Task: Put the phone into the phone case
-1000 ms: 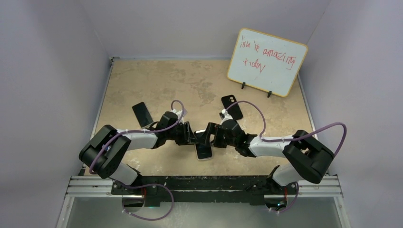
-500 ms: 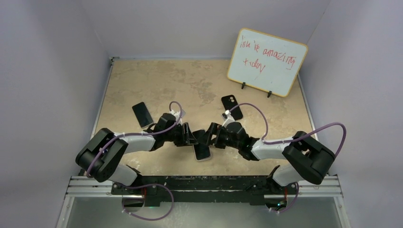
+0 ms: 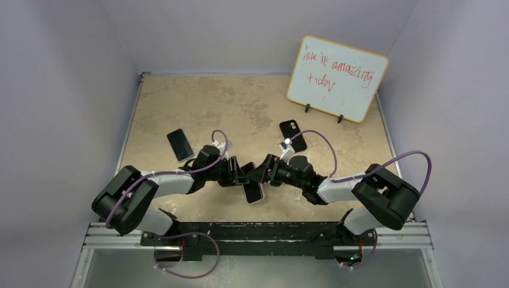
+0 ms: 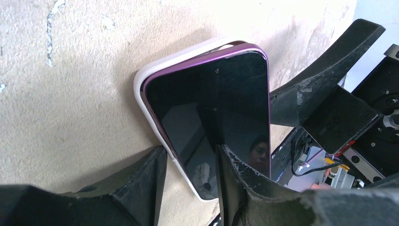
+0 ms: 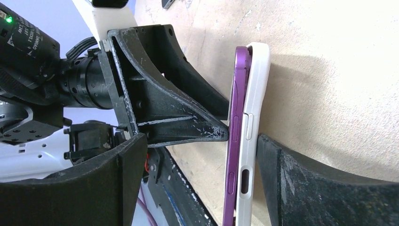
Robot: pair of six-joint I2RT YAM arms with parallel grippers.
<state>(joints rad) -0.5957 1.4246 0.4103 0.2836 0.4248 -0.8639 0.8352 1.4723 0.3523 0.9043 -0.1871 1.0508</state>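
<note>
The phone, purple-edged with a black screen, lies against the white phone case, and the pair is tipped up off the table between my two grippers. My left gripper is open astride their near edge, one finger resting on the screen. Seen edge-on, the phone sits slightly proud of the case. My right gripper is open wide. One finger is against the back of the case and the other is well away.
A black phone lies flat at the left behind my left arm. Another dark phone lies face down behind my right arm. A whiteboard stands at the back right. Walls close in the table's left, back and right sides.
Both grippers and the phone with its case have shifted slightly left. My left jaws have widened and my right jaws have narrowed a little.
</note>
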